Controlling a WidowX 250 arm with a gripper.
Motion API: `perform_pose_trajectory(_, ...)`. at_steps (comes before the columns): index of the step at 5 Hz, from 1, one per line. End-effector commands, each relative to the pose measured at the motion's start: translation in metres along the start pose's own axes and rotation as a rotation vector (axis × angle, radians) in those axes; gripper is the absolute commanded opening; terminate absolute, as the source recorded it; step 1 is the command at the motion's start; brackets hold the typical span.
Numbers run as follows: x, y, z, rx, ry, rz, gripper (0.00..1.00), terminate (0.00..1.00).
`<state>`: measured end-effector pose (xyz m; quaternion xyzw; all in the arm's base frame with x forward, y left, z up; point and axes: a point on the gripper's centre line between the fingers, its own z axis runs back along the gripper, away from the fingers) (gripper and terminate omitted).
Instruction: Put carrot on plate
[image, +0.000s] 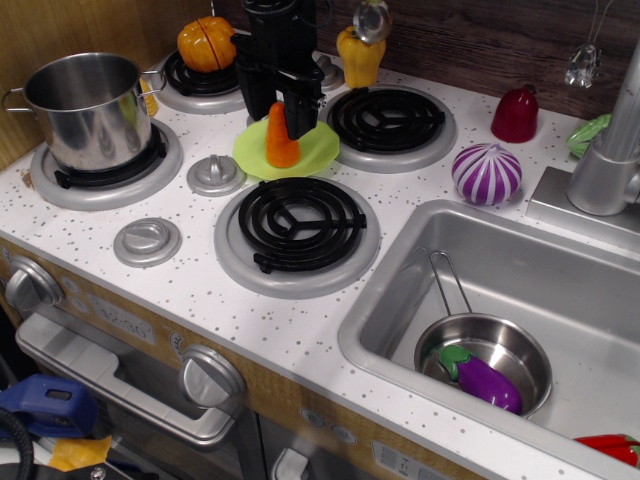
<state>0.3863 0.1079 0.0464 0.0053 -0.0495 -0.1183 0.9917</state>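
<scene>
The orange carrot (282, 143) stands upright, tip up, on the lime-green plate (318, 146), which lies between the stove's burners. My black gripper (279, 120) hangs straight down over it. Its two fingers (302, 112) stand either side of the carrot's upper half with small gaps showing, so the jaws look open. The carrot's base rests near the plate's middle. The arm hides the plate's back edge.
A steel pot (85, 95) sits on the left burner. An orange pumpkin (205, 42) and a yellow pepper (360, 55) stand at the back. A purple onion (486, 173) and a red item (515, 115) lie on the right. The sink (600, 300) holds a pan with an eggplant (482, 377). Grey knobs (215, 174) lie left of the plate.
</scene>
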Motion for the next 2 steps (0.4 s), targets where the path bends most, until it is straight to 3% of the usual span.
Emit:
perform_pose_trajectory(1,0.0041,0.0088,0.0254,0.036,-0.058,0.008,1.00,0.00)
perform_pose_trajectory(2,0.0041,0.0088,0.0254,0.036,-0.058,0.008,1.00,1.00)
